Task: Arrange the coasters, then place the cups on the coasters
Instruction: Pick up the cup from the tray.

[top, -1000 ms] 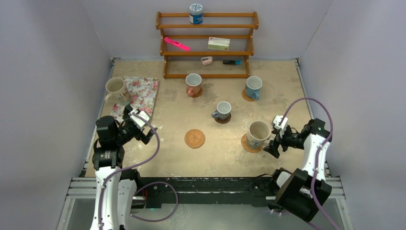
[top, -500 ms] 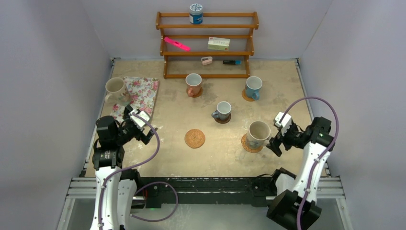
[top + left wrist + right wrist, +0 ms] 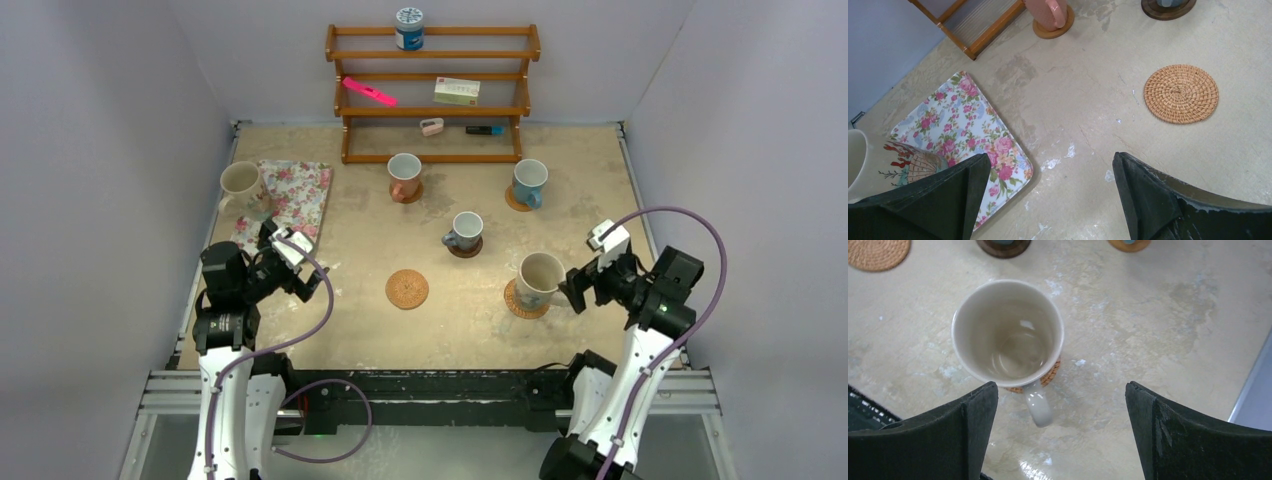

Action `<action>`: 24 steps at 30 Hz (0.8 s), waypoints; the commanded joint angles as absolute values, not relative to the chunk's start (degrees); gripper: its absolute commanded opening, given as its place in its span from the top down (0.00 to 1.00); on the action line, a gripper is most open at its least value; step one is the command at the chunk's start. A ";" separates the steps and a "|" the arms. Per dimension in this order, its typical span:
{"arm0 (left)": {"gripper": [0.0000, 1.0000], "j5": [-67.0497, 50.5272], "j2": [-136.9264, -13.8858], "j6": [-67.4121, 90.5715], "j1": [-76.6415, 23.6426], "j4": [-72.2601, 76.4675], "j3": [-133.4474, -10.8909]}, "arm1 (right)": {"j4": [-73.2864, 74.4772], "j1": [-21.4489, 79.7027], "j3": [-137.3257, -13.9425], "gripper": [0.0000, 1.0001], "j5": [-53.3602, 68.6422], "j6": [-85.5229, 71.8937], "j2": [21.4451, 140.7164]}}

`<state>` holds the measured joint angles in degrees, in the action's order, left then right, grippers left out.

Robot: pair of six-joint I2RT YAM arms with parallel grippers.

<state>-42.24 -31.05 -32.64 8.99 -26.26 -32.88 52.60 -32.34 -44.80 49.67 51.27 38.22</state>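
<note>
right gripper (image 3: pixel 576 291): jaws wide, empty | cream mug (image 3: pixel 540 276): upright on woven coaster (image 3: pixel 513 306), just beside gripper at its 9 o'clock, apart | left gripper (image 3: pixel 305 283): wide, empty; bare coaster (image 3: pixel 407 289) at its 3 o'clock

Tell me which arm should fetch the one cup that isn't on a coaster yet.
Left. The cream cup stands at the left edge of the table on the floral mat, just beyond the open, empty left tool. The right tool is across the table, by a mug already on its coaster.
</note>
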 commanded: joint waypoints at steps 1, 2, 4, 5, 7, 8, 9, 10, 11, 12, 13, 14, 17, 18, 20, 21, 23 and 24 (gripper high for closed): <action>0.00 -43.95 -31.42 -33.76 9.49 -25.91 -34.01 | 43.62 -32.61 -47.87 0.01 47.73 39.41 38.74; 0.00 -43.95 -31.42 -33.77 9.50 -25.87 -34.06 | 42.85 -32.61 -48.28 0.01 47.91 38.63 39.68; 0.00 -43.95 -31.40 -33.59 9.49 -25.87 -34.10 | 42.28 -32.61 -49.65 0.01 48.48 37.38 42.35; 0.00 -43.95 -31.45 -33.58 9.49 -25.84 -34.10 | 42.18 -32.61 -50.65 0.01 48.57 37.02 43.88; 0.00 -43.81 -31.48 -33.62 9.49 -25.84 -34.10 | 42.01 -32.56 -53.10 0.01 49.03 36.67 47.11; 0.00 -43.85 -31.53 -33.58 9.54 -25.84 -34.10 | 41.87 -32.48 -54.15 0.01 49.27 36.47 48.45; 0.00 -43.79 -31.61 -33.54 9.54 -25.77 -34.10 | 41.53 -32.26 -55.10 0.01 49.32 35.81 49.58; 0.00 -43.77 -31.64 -33.57 9.50 -25.75 -34.15 | 41.16 -31.84 -56.05 0.01 49.31 35.17 50.26; 0.00 -43.77 -31.72 -33.50 9.49 -25.75 -34.15 | 40.53 -30.87 -56.88 0.01 49.08 34.32 50.69; 0.00 -43.77 -31.73 -33.56 9.50 -25.75 -34.16 | 39.24 -29.13 -57.41 0.01 47.81 32.79 50.80; 0.00 -43.77 -31.87 -33.50 9.50 -25.75 -34.19 | 37.54 -26.39 -57.69 0.01 45.33 30.82 50.66; 0.00 -43.77 -31.93 -33.49 9.52 -25.75 -34.19 | 35.27 -22.48 -57.74 0.01 41.88 28.58 50.48; 0.00 -43.61 -32.03 -33.44 9.50 -25.77 -34.19 | 31.59 -10.95 -58.16 0.01 33.46 24.25 52.25; 0.00 -43.56 -31.93 -33.47 9.49 -25.75 -34.19 | 31.87 -8.22 -58.90 0.01 32.49 23.78 53.84; 0.00 -43.61 -31.92 -33.47 9.54 -25.75 -34.19 | 33.47 -3.37 -60.60 0.01 30.46 24.08 58.08; 0.00 -43.62 -32.03 -33.48 9.50 -25.75 -34.19 | 33.79 -1.03 -60.91 0.01 28.14 24.80 59.75; 0.00 -43.65 -32.00 -33.47 9.57 -25.75 -34.19 | 33.12 3.22 -60.25 0.01 26.02 26.26 61.38; 0.00 -43.66 -32.00 -33.52 9.57 -25.75 -34.19 | 32.46 4.05 -59.52 0.01 26.40 27.06 61.20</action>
